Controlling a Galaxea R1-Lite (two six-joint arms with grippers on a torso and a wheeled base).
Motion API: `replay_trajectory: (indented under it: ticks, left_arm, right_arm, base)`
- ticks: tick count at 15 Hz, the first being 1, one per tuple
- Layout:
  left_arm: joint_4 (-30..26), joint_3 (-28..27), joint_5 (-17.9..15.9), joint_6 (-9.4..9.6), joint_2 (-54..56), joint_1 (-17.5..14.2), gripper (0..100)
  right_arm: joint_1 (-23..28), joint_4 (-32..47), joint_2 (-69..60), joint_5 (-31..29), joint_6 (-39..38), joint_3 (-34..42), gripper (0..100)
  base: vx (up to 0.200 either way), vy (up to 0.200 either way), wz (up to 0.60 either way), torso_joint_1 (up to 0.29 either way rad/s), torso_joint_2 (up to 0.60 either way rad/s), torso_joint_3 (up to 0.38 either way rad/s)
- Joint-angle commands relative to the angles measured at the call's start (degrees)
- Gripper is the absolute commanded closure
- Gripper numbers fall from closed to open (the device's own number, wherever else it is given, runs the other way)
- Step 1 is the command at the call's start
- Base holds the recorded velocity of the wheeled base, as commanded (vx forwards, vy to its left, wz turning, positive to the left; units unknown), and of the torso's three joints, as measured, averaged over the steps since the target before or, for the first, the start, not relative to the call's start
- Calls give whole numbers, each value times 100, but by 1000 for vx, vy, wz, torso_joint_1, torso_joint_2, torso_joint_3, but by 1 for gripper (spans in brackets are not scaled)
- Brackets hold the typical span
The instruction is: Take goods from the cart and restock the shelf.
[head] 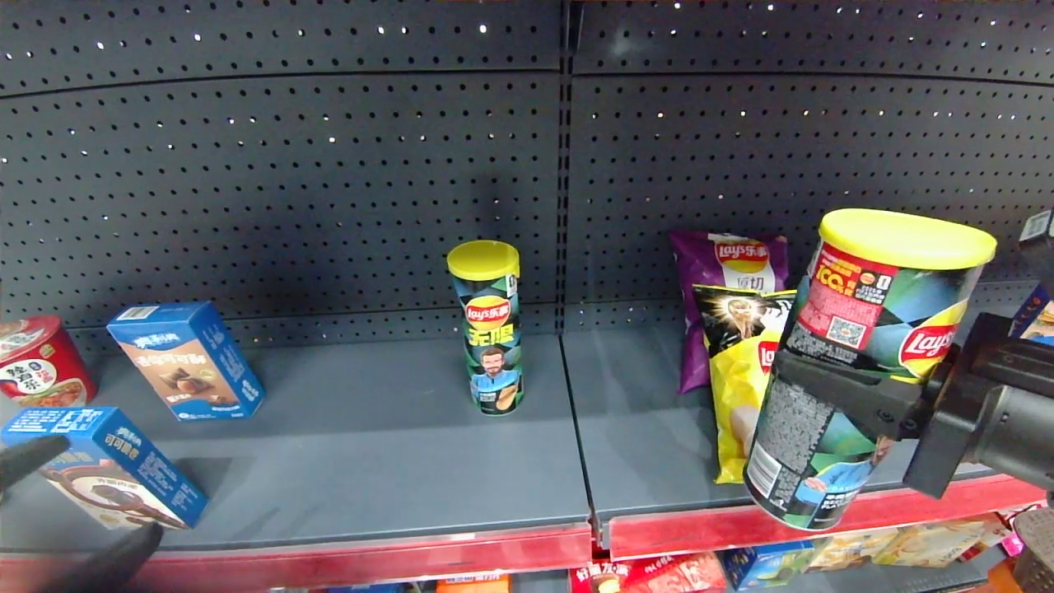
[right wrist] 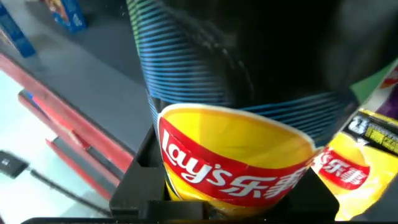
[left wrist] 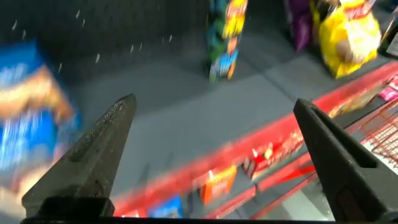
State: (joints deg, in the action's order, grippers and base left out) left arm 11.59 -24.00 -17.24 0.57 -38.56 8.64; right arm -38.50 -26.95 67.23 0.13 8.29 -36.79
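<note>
Behind the chip can [head: 881, 305] in the right claw [head: 832, 395], yellow bag [head: 733, 395] half-hidden.

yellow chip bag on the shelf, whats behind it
A purple chip bag stands behind the yellow chip bag, nearer the pegboard back panel. Only its top and left side show; the yellow bag covers the rest.

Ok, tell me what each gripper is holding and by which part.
The right gripper is shut on the yellow-lidded chip canister, clamped around the middle of its body, well below the lid. The left gripper is open and holds nothing.
</note>
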Motion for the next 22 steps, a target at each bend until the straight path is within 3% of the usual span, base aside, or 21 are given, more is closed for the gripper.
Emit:
replay_trajectory:
  ticks: [1, 4, 10, 16, 18, 20, 22]
  left_arm:
    - [1064, -632, -113, 39, -1927, 269, 0]
    - [1223, -1098, -676, 39, -2560, 269, 0]
    - [1240, -1212, -711, 75, -3096, 445, 0]
    - [2330, -1511, -1414, 66, -4582, 639, 0]
    - [2339, -1634, -1511, 66, -4775, 744, 0]
    - [2348, -1845, -1941, 48, -5091, 753, 0]
    - [2348, -2214, -1906, 83, -5548, 753, 0]
  right_arm:
    - [-17, -12, 18, -93, -56, -100, 100]
    - [-114, 15, 44, -128, -73, -452, 100]
    - [-474, -64, 484, -180, -73, -856, 100]
    - [-492, -117, 607, -180, -73, -909, 100]
    - [-483, -117, 607, -180, -73, -944, 100]
    - [-483, -126, 616, -180, -82, -1005, 100]
    - [-474, -135, 686, -172, -82, -1023, 100]
  base:
    - [0, 0, 0, 0, 0, 0]
    - [0, 0, 0, 0, 0, 0]
    - [0, 0, 0, 0, 0, 0]
    - [0, 0, 0, 0, 0, 0]
    - [0, 0, 0, 0, 0, 0]
    - [0, 0, 0, 0, 0, 0]
    - [0, 0, 0, 0, 0, 0]
